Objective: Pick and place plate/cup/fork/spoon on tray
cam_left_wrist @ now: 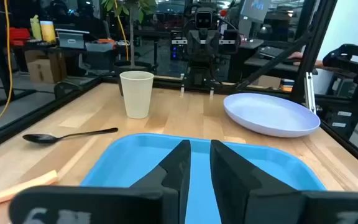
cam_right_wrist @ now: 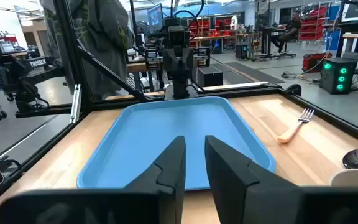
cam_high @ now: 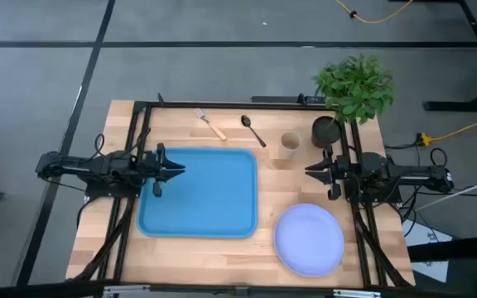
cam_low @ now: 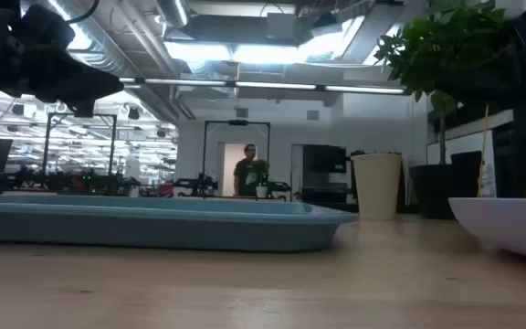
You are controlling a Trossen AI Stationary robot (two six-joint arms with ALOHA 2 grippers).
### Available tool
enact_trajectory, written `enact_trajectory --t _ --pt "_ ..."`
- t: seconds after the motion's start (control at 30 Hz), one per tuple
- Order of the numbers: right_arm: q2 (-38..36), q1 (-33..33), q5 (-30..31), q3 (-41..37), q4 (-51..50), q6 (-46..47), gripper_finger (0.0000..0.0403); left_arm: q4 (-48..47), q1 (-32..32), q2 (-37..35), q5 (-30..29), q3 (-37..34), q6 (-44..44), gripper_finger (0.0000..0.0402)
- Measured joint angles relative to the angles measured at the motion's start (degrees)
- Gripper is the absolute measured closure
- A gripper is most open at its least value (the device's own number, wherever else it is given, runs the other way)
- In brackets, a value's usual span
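One tray (cam_high: pixel 199 193): blue, bare, on the wooden table (cam_high: pixel 222 257); your landmark for every entry below.

One plate (cam_high: pixel 308 239): just off the tray's near right corner, apart from it. The left wrist view shows you its raised rim; from overhead it reads flat.

One cup (cam_high: pixel 290 141): upright, just past the tray's far right corner. The low view shows you only its side, standing behind the tray's rim.

One spoon (cam_high: pixel 252 131): lying flat beyond the tray's far edge, between fork and cup.

One fork (cam_high: pixel 210 124): lying flat beyond the tray's far edge, left of the spoon; tines seen plainly in the right wrist view, handle only in the left wrist view.

One potted plant (cam_high: pixel 353 87): at the table's far right corner, beyond the cup.

Two grippers, both holding nothing. Left gripper (cam_high: pixel 179 171): over the tray's left edge, fingers with a slim gap between them. Right gripper (cam_high: pixel 310 171): right of the tray, between cup and plate, fingers likewise narrowly parted.

People: the low view gives you one, far off in the room behind the tray
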Motion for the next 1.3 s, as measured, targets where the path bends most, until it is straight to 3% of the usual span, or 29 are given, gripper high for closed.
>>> enact_trajectory --t 1.0,1.3 --pt "0.0 0.02 0.02 0.0 0.16 0.0 0.0336 0.01 0.0 0.0 0.02 0.02 -0.01 0.0347" --pt "0.04 0.02 1.29 -0.01 8.11 5.54 0.0336 0.0 0.0 0.0 0.01 0.0 4.38 0.0347"
